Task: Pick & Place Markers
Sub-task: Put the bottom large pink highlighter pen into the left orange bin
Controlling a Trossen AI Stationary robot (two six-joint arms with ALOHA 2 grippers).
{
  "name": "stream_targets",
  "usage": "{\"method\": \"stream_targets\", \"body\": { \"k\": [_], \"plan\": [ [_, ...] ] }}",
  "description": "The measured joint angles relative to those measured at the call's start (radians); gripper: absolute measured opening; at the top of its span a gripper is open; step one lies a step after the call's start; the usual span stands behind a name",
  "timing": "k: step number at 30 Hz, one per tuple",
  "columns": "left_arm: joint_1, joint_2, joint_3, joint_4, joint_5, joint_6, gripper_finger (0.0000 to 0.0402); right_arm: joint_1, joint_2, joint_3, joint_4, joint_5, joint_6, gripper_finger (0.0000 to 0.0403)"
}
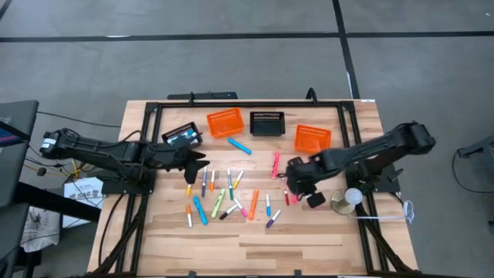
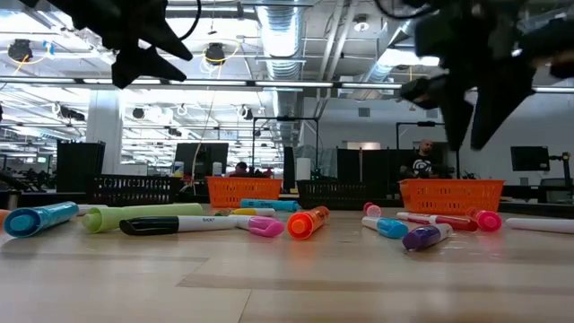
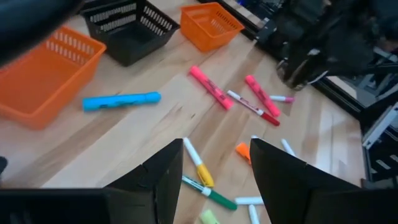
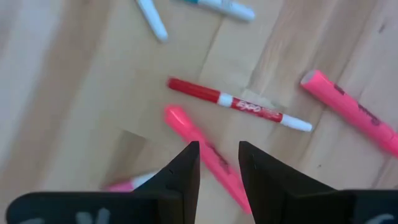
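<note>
The right gripper (image 4: 219, 171) hangs above the table (image 1: 309, 239) with its two dark fingers a narrow gap apart and nothing between them. Directly below that gap lies a pink marker (image 4: 202, 155), running away at a slant. Just beyond it is a slim red marker (image 4: 239, 106) with a white end and printed lettering on its barrel, and off to one side a fatter pink marker (image 4: 351, 112).

The left gripper (image 3: 214, 171) hovers over the other side of the spread, its fingers parted wider and also empty. Under it sit a white marker with a yellow cap (image 3: 198, 162) and a green-and-white one (image 3: 208, 193); farther out lies a light blue marker (image 3: 121, 101).

From above, the markers (image 1: 231, 197) lie scattered across the middle of the wooden table between the two arms: short capped pens in pink, red, orange, yellow, green, blue and purple, pointing every way, some touching. Along the far edge stand an orange basket (image 1: 225, 122), a black basket (image 1: 267, 123) and a second orange basket (image 1: 312, 137).
</note>
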Motion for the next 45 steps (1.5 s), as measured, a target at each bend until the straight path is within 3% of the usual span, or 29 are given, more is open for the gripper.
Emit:
{"method": "stream_targets", "body": {
  "k": [5, 10, 31, 45],
  "plan": [
    [-0.027, 0.0, 0.0, 0.011, 0.049, -0.025, 0.0186, -0.007, 0.133, 0.062, -0.072, 0.028, -0.113, 0.0102],
    [-0.048, -0.009, 0.0, 0.015, 0.049, -0.001, 0.0186, -0.025, 0.196, 0.102, -0.161, 0.026, -0.114, 0.0102],
    [-0.049, -0.092, 0.0, 0.053, 0.072, 0.077, 0.0186, 0.013, 0.196, 0.04, -0.073, 0.044, -0.325, 0.0102],
    [-0.049, -0.091, 0.0, 0.061, 0.072, 0.077, 0.0186, -0.052, 0.196, 0.039, -0.081, 0.043, -0.372, 0.0102]
  ]
}}
